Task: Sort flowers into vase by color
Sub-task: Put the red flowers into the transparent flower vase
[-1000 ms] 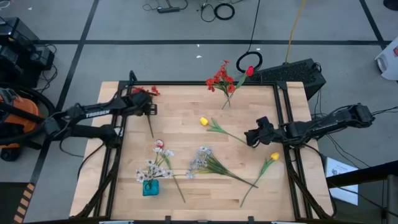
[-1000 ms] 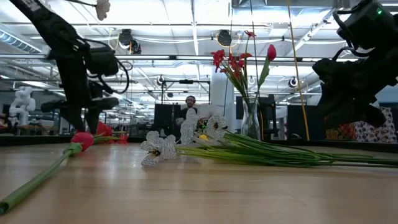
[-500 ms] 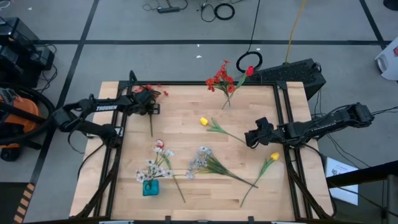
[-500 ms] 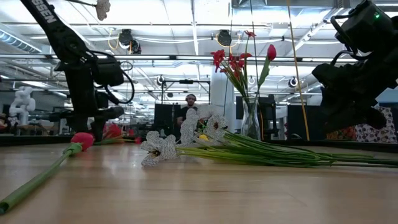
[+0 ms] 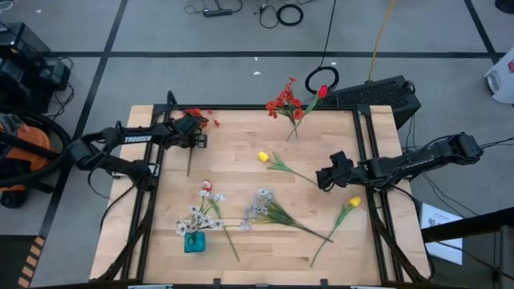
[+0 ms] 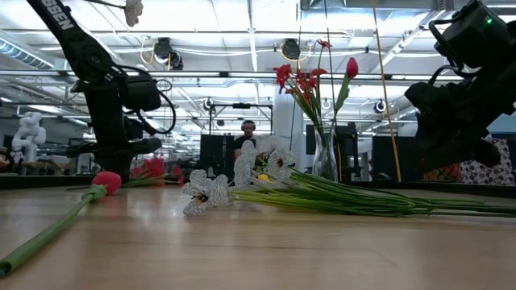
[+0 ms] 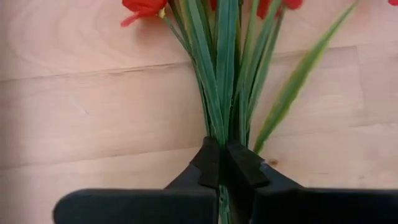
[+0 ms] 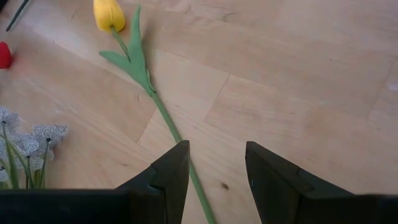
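Observation:
A red flower cluster (image 5: 197, 117) lies near the table's far left corner, its green stalks (image 5: 189, 164) running toward the near edge. My left gripper (image 5: 192, 141) stands over it, pointing steeply down, shut on the stalks. My right gripper (image 5: 324, 177) hovers open at the right above the stem of a yellow tulip (image 5: 263, 156) and touches nothing; in the right wrist view the stem (image 8: 163, 118) runs past one finger. A glass vase (image 6: 325, 157) with red flowers (image 5: 283, 103) stands at the far edge. White sprays (image 5: 262, 207) lie near the middle. My left gripper pinches the bundle of green stalks and leaves (image 7: 219, 127) between its two fingers, a short way below the red blossoms (image 7: 144, 6). The fingers come from above, tilted, and lie across the stalks. The flower lies on the table.
A small blue vase (image 5: 194, 242) with white blossoms stands at the near left. A red tulip (image 6: 105, 181) lies beside it, a second yellow tulip (image 5: 353, 203) at the near right. Black frame rails (image 5: 365, 144) border the table.
My left gripper has sunk onto the red flower cluster and shut on its stalks. The blossoms have shifted slightly toward the table's right, and the stalk has swung a little. My right gripper has kept still.

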Available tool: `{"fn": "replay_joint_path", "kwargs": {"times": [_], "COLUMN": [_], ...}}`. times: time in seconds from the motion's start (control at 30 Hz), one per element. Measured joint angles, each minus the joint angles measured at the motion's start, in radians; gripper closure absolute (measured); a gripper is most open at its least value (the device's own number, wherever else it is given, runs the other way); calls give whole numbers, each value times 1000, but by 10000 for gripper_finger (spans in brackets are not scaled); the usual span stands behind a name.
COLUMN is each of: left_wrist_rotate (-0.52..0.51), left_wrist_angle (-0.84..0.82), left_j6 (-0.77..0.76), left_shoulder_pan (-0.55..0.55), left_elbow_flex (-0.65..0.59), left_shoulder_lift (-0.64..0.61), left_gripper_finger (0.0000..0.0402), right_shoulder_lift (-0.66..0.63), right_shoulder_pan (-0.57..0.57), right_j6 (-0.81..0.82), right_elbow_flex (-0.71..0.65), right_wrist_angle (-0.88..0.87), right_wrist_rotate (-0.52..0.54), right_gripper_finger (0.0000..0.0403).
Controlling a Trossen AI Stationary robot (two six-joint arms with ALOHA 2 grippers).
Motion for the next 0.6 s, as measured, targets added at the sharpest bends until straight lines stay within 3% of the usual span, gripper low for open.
{"fn": "replay_joint_path", "kwargs": {"times": [0.23,0.6], "left_wrist_rotate": [23,15], "left_wrist_angle": [-20,77], "left_j6": [2,41], "left_shoulder_pan": [-57,-236], "left_elbow_flex": [-7,-7], "left_shoulder_lift": [-62,-326], "left_gripper_finger": [394,396], "right_shoulder_lift": [0,0], "right_shoulder_pan": [0,0], "right_j6": [-7,-8], "right_elbow_flex": [0,0], "right_wrist_angle": [0,3], "right_wrist_rotate": [0,24], "right_gripper_finger": [255,255]}}
